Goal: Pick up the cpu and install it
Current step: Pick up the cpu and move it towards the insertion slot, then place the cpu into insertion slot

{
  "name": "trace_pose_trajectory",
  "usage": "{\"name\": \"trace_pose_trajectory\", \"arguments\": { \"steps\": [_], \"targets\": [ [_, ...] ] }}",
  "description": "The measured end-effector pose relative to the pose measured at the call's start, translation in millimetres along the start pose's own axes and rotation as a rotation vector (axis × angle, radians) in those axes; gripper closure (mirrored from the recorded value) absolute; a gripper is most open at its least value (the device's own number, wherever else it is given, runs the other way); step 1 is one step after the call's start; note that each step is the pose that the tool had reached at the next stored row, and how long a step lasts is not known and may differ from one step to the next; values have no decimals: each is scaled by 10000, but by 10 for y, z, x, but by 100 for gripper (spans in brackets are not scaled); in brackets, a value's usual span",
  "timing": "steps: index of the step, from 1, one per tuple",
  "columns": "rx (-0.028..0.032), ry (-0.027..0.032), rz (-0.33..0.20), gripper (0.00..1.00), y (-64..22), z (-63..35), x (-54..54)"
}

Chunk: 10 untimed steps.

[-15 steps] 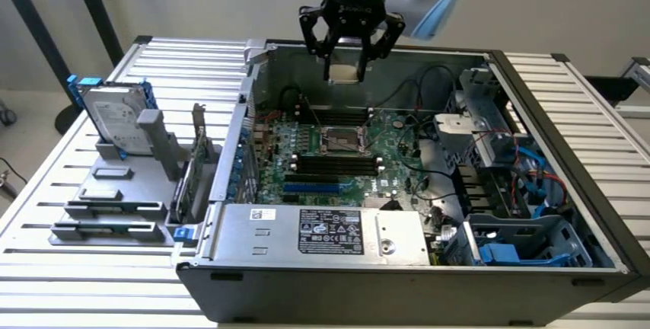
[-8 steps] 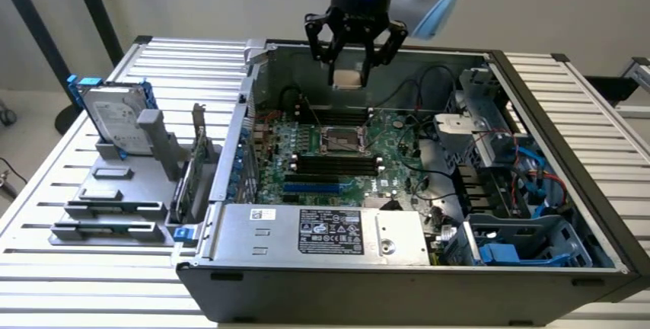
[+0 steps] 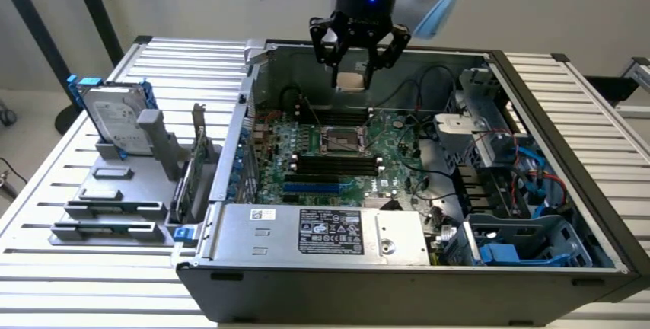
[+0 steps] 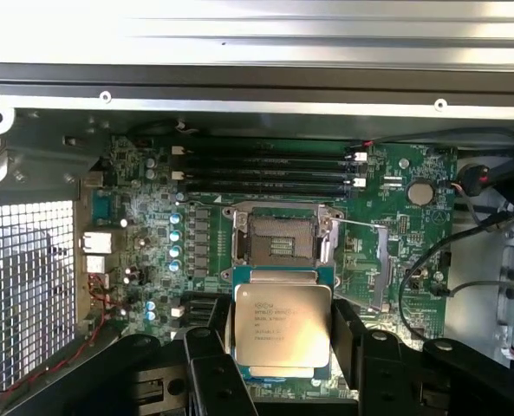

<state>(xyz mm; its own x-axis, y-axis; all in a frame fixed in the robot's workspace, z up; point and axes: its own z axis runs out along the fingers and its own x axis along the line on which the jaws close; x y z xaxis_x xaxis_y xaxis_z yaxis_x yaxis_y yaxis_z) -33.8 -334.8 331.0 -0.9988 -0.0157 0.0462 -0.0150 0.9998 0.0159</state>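
Observation:
My gripper (image 3: pixel 355 66) hangs above the open computer case (image 3: pixel 568 154), shut on the cpu (image 3: pixel 352 80), a small square chip with a silver-grey top. In the wrist view the cpu (image 4: pixel 282 325) sits flat between the black fingers (image 4: pixel 206 364), its printed lid facing the camera. Beneath it on the green motherboard (image 4: pixel 144 217) lies the open cpu socket (image 4: pixel 282 238), also seen in the exterior view as the cpu socket (image 3: pixel 343 139). The chip is held well above the board, slightly off from over the socket.
Black memory sticks (image 4: pixel 265 173) lie beside the socket. Cables (image 4: pixel 465 225) and a drive cage (image 3: pixel 488 127) crowd the exterior view's right side of the case. A grey stand (image 3: pixel 127 184) to the exterior view's left holds a hard drive (image 3: pixel 114 119).

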Motion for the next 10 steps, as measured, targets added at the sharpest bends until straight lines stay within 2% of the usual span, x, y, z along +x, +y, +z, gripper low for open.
{"name": "trace_pose_trajectory", "arguments": {
  "steps": [10],
  "targets": [
    [0, 0, 0, 45, 0, 0, 0]
  ]
}}
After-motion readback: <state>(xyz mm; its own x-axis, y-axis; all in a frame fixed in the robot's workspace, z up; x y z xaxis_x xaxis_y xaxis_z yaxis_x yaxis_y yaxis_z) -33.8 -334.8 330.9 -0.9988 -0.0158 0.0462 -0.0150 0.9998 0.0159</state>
